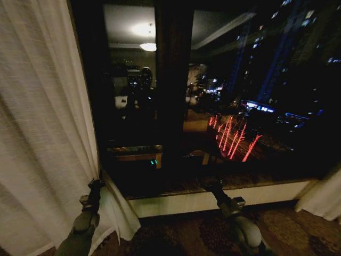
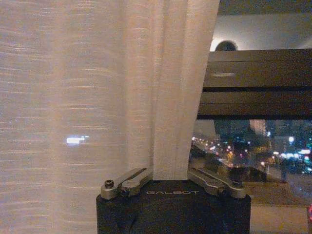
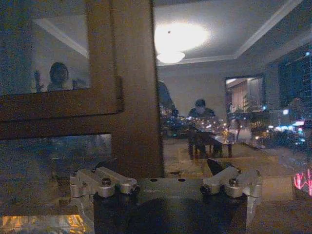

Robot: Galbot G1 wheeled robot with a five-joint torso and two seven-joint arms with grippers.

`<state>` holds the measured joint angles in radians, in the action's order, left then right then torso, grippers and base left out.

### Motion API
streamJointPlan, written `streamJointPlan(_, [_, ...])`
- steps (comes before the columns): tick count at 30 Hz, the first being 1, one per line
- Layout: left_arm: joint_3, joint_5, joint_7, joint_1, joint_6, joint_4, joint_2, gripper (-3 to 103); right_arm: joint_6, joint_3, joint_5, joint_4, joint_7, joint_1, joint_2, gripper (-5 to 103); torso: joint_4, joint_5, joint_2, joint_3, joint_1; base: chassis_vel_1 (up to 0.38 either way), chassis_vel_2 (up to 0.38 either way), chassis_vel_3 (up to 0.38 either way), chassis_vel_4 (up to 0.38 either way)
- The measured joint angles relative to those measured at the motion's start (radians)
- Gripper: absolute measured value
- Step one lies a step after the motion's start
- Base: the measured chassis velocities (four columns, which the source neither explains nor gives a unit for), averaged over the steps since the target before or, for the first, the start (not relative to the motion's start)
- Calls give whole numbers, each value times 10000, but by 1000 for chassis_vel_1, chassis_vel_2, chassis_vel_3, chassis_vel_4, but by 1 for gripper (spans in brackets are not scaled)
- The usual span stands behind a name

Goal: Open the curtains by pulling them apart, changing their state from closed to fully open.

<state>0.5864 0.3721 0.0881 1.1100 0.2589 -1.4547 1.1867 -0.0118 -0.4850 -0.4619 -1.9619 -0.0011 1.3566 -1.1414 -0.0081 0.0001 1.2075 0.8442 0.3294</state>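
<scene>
Curtains hang at both edges of the head view: the left panel covers the whole left side down to the floor, and a small part of the right panel shows at the lower right corner. Between them lies a dark window with a thick vertical frame post, city lights and red streaks outside, and room reflections in the glass. A pale sill runs below it, with patterned carpet at the bottom.

The left gripper sits at the inner hem of the left panel, low near the sill. The left wrist view shows this closely: a narrow fold of the sheer fabric drops between the fingers of the left gripper, which are closed in on it.

The right gripper points at the window base, away from either panel. In the right wrist view the right gripper has its fingers spread wide, holding nothing, facing the wooden frame post.
</scene>
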Motion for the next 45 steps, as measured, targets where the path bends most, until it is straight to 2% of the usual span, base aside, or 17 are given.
streamJointPlan(8, [-96, -6, -21, -324, 177, 447, -138, 0, 0, 0, 0, 0, 0, 0, 0, 100, 1, 0, 0, 1, 0, 302, 250, -305, -247])
streamJointPlan(17, [-112, 3, -32, -422, 177, 408, -317, 0, 0, 0, 0, 0, 0, 0, 0, 100, 0, 0, 0, 1, 0, 366, 329, -366, -310])
streamJointPlan(45, [15, 49, -28, 260, 549, 56, -352, 0, 0, 0, 0, -1, 0, 0, 0, 100, 1, -1, -1, 1, 1, 377, 329, -382, -330])
